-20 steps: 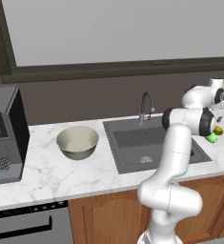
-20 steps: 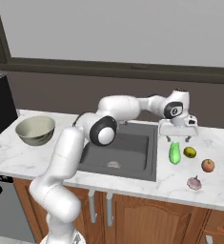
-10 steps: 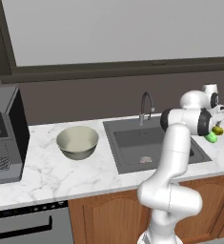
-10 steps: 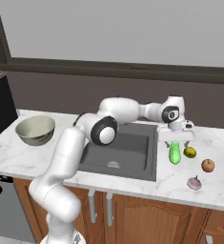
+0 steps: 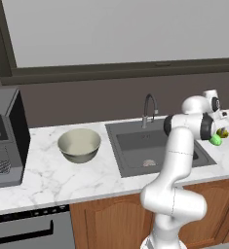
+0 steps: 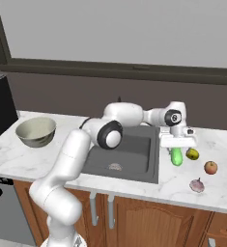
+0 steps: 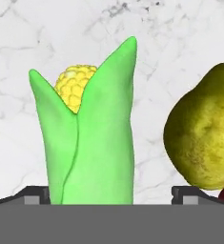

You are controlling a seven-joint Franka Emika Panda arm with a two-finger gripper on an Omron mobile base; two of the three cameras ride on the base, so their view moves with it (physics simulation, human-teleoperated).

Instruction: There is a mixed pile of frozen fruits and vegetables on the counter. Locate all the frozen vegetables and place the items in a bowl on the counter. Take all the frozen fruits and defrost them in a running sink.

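Jaws wide, gripper [image 6: 177, 147] directly above the green corn [image 7: 89, 138], husk's long axis running between the fingertips; yellow-green fruit [image 7: 204, 138] just right.

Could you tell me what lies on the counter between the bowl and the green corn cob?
In the right base view, the sink lies between the bowl and the corn cob, with bare marble counter beside the bowl.
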